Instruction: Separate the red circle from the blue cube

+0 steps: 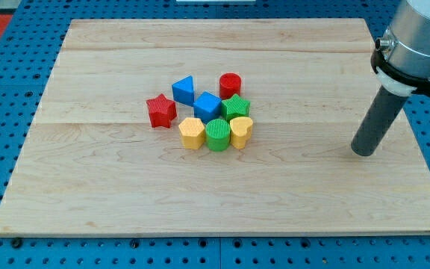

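Note:
The red circle point(230, 84) stands at the upper right of a tight cluster near the board's middle. The blue cube point(207, 105) sits just below and left of it, with a small gap or light touch between them. My tip point(363, 152) rests on the board far to the view's right of the cluster, well apart from every block. The rod rises from it toward the view's upper right.
Around the cube: a blue triangle point(184, 90) at upper left, a red star point(160, 110) at left, a green star point(236, 107) at right, a yellow hexagon point(191, 133), a green cylinder point(217, 135) and a yellow heart point(241, 131) below. The wooden board point(88, 187) lies on a blue pegged table.

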Tool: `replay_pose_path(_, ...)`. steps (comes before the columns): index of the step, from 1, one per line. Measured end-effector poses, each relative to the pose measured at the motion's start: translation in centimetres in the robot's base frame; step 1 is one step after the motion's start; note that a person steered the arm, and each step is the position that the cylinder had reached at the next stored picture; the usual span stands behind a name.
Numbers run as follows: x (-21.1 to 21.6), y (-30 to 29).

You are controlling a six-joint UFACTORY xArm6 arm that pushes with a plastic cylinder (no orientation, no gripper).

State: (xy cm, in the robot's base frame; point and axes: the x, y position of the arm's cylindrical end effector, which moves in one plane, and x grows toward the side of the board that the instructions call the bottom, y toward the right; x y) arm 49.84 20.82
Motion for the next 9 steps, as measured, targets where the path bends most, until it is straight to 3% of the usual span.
replay_pose_path(3, 0.4, 0.9)
replay_pose_path(4, 3.4, -1.1)
replay_pose_path(5, 4.3, -10.0)
replay_pose_path(6, 2.4, -19.6)
replay_pose_path(7, -1.1, -25.4)
replay_pose_path(8, -6.4, -23.5)
replay_pose_path(9, -8.8, -22.2)
